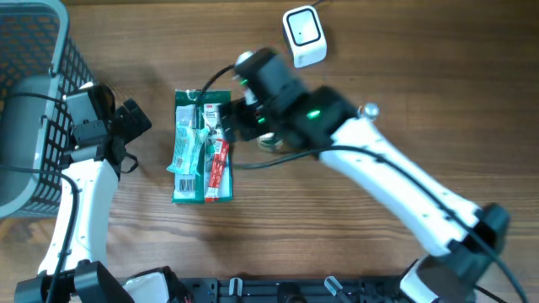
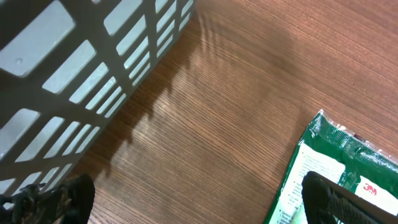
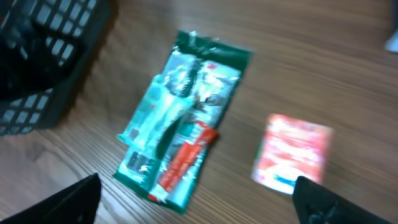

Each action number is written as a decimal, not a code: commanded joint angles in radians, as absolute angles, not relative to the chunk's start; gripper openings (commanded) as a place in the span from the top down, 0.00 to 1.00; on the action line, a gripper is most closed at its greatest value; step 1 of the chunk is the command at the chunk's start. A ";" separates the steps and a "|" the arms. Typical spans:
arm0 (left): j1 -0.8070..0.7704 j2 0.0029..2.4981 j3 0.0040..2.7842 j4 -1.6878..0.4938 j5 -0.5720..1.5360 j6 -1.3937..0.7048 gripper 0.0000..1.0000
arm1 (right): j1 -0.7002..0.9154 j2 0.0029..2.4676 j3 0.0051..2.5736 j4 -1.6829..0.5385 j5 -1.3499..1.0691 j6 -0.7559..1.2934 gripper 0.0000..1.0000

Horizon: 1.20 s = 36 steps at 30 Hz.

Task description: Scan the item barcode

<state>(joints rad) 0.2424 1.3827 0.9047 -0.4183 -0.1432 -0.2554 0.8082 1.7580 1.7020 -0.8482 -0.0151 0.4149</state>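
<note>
your packet [image 1: 200, 147] lies flat on the table [image 1: 379, 84], long side running top to bottom in the overhead view, between the two arms. its left edge faces the left gripper [image 1: 126, 135], with a strip of bare wood between them. the right gripper [image 1: 229, 122] hangs over the packet's upper right edge. the basket [image 1: 34, 101] fills the far left, and its wall stands close behind the left arm, so room is tight there. below the packet, and across the right of the table, the wood is open. the scanner [image 1: 303, 34] sits at the top, well apart from the packet, just beyond the right arm's wrist.

both grippers are released: in each wrist view the fingers stand wide with nothing between them. in the right wrist view a red and white pack [image 3: 292, 152] lies just right of the packet, apart from it.

in the left wrist view you can read a red "3m" mark near the packet's sealed green edge. the rest of the print there is too small to read, and the right wrist view is blurred.
</note>
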 commanded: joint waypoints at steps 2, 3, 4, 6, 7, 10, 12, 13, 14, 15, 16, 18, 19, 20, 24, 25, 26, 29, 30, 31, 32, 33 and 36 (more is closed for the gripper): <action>0.246 1.369 0.920 -0.416 -0.139 -0.242 0.00 | 0.847 1.882 1.692 -0.814 0.130 0.490 0.39; 0.246 1.369 0.920 -0.416 -0.139 -0.242 0.00 | 0.848 1.897 1.692 -0.819 0.166 0.506 0.39; 0.246 1.369 0.920 -0.416 -0.139 -0.242 0.00 | 0.849 1.923 1.692 -0.821 0.195 0.508 0.44; 0.246 1.369 0.920 -0.416 -0.139 -0.242 0.00 | 0.852 1.961 1.692 -0.823 0.212 0.526 0.54; 0.246 1.369 0.920 -0.416 -0.139 -0.242 0.00 | 0.853 1.975 1.692 -0.823 0.221 0.526 0.55; 0.246 1.369 0.920 -0.416 -0.139 -0.243 0.00 | 0.854 2.000 1.692 -0.835 0.270 0.526 0.59; 0.246 1.369 0.920 -0.416 -0.139 -0.243 0.00 | 0.854 2.003 1.692 -0.844 0.276 0.525 0.58; 0.246 1.369 0.920 -0.416 -0.139 -0.243 0.00 | 0.854 2.003 1.692 -0.846 0.286 0.525 0.57; 0.246 1.369 0.920 -0.416 -0.139 -0.242 0.00 | 0.854 2.003 1.692 -0.846 0.295 0.523 0.56; 0.246 1.369 0.920 -0.416 -0.139 -0.243 0.00 | 0.854 2.003 1.692 -0.846 0.297 0.522 0.56; 0.246 1.369 0.920 -0.416 -0.139 -0.243 0.00 | 0.854 2.003 1.692 -0.846 0.295 0.523 0.55; 0.246 1.369 0.920 -0.416 -0.139 -0.243 0.00 | 0.854 1.993 1.696 -0.844 0.295 0.505 0.51; 0.246 1.369 0.920 -0.416 -0.139 -0.242 0.00 | 0.854 1.982 1.696 -0.837 0.302 0.467 0.50; 0.246 1.369 0.920 -0.416 -0.139 -0.243 0.00 | 0.854 1.977 1.696 -0.836 0.316 0.469 0.51; 0.246 1.369 0.920 -0.416 -0.139 -0.243 0.00 | 0.854 1.977 1.696 -0.848 0.369 0.473 0.55; 0.246 1.369 0.920 -0.416 -0.139 -0.243 0.00 | 0.854 1.977 1.696 -0.852 0.373 0.473 0.56; 0.246 1.369 0.920 -0.416 -0.139 -0.243 0.00 | 0.854 1.977 1.696 -0.857 0.373 0.474 0.57; 0.246 1.369 0.920 -0.416 -0.139 -0.243 0.00 | 0.854 1.981 1.694 -0.869 0.373 0.474 0.58; 0.246 1.369 0.920 -0.416 -0.139 -0.243 0.00 | 0.854 1.988 1.694 -0.876 0.373 0.474 0.58; 0.246 1.369 0.920 -0.416 -0.139 -0.243 0.00 | 0.854 1.992 1.693 -0.879 0.372 0.474 0.59; 0.246 1.369 0.920 -0.416 -0.139 -0.242 0.00 | 0.854 2.001 1.693 -0.881 0.365 0.474 0.58; 0.246 1.369 0.920 -0.416 -0.139 -0.242 0.00 | 0.855 2.007 1.693 -0.881 0.365 0.474 0.58; 0.246 1.369 0.920 -0.416 -0.139 -0.243 0.00 | 0.855 2.011 1.692 -0.889 0.365 0.474 0.58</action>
<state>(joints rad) 0.2424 1.3827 0.9047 -0.4183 -0.1432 -0.2554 0.8486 1.9919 1.6966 -0.8814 0.3424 0.4808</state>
